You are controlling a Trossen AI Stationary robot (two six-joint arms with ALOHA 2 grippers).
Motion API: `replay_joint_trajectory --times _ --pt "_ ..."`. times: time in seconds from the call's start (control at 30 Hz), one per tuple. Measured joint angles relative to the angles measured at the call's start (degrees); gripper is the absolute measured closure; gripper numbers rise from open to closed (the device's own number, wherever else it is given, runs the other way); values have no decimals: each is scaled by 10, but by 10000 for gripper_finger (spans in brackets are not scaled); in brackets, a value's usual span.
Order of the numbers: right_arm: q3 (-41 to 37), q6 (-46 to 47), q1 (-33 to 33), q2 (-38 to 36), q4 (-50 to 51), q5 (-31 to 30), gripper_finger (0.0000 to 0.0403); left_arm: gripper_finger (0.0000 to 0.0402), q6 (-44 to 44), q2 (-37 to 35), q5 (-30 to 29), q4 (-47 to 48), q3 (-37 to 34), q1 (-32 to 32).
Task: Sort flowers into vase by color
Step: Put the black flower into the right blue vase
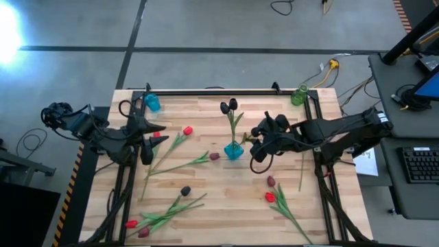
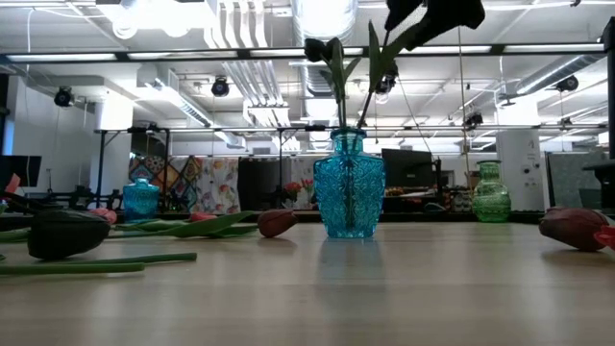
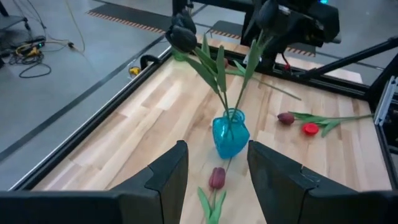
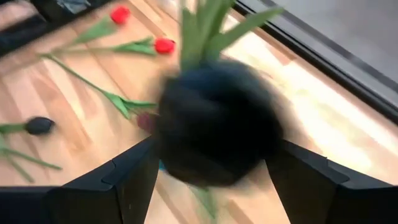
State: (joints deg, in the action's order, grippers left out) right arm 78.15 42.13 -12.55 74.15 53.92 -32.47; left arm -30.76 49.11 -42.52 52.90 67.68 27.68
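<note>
A blue glass vase [image 1: 233, 149] [image 3: 229, 134] stands mid-table with black flowers in it. Two black heads [image 1: 228, 106] [image 3: 183, 34] stand up together. A third stem leans toward the right arm, and its black head [image 4: 214, 130] sits between the spread fingers of my right gripper [image 4: 214, 180] [image 1: 258, 137], which hangs just right of the vase. My left gripper [image 3: 217, 180] [image 1: 147, 143] is open and holds nothing; it hovers over the table's left part and faces the vase. Loose red, maroon and black flowers lie flat on the table. My right gripper stands with one finger on each side of the leaning flower's black head [image 4: 214, 130]. The head is blurred and close to the camera, so I cannot tell whether either finger touches it. The stem runs down into the blue vase.
A small blue vase [image 1: 151, 103] stands at the far left corner and a green vase [image 1: 299, 96] at the far right. Loose flowers lie left of centre [image 1: 187, 130] [image 1: 214, 156], at the near left [image 1: 185, 191] [image 1: 130, 224] and at the near right [image 1: 269, 197].
</note>
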Motion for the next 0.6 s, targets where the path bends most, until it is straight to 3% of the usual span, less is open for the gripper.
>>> replay_joint_trajectory --times 0.2,0.6 --pt "38 -1 2 0 70 -5 126 249 -13 -2 0 16 0 0" --pt "139 -48 2 0 110 -65 126 249 -23 -1 9 18 1 0"
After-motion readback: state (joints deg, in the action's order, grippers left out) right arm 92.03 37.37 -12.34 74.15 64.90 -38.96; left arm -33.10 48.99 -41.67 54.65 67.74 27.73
